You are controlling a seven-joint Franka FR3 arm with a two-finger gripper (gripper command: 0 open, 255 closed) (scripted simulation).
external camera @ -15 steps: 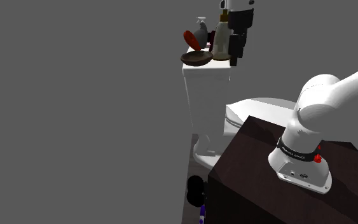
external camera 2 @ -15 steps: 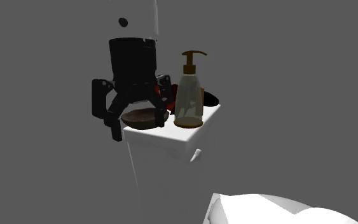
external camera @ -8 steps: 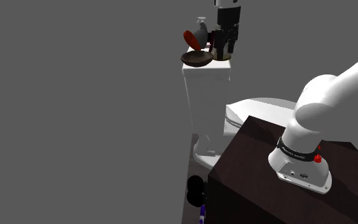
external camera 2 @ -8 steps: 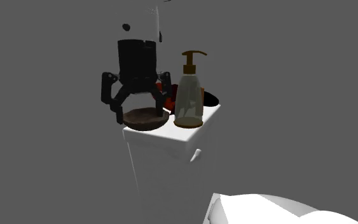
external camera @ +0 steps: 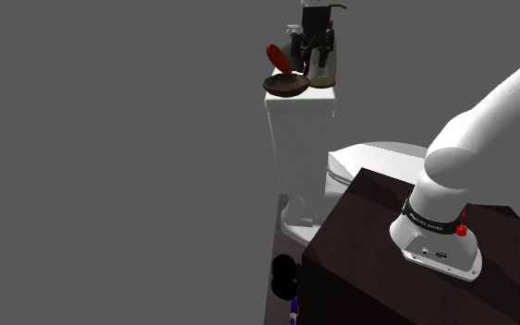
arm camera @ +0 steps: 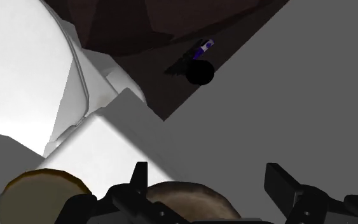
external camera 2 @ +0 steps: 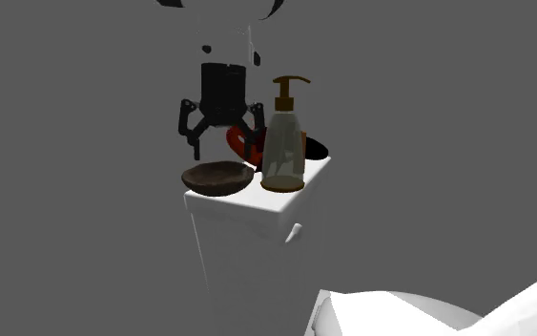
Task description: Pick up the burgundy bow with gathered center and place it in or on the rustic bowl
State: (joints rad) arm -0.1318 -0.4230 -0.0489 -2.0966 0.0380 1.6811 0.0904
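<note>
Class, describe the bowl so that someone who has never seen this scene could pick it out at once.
Find the white toilet and look at the flat top of its tank. The bowl sits at a corner of that top, beside the clear pump bottle. It is the one low, wide, dark brown thing there: the bottle is tall and the bow is red.

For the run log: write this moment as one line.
stage: pre-grasp | gripper: over tank lid, fingers open | bow: on lid, unheld | bowl: empty
</note>
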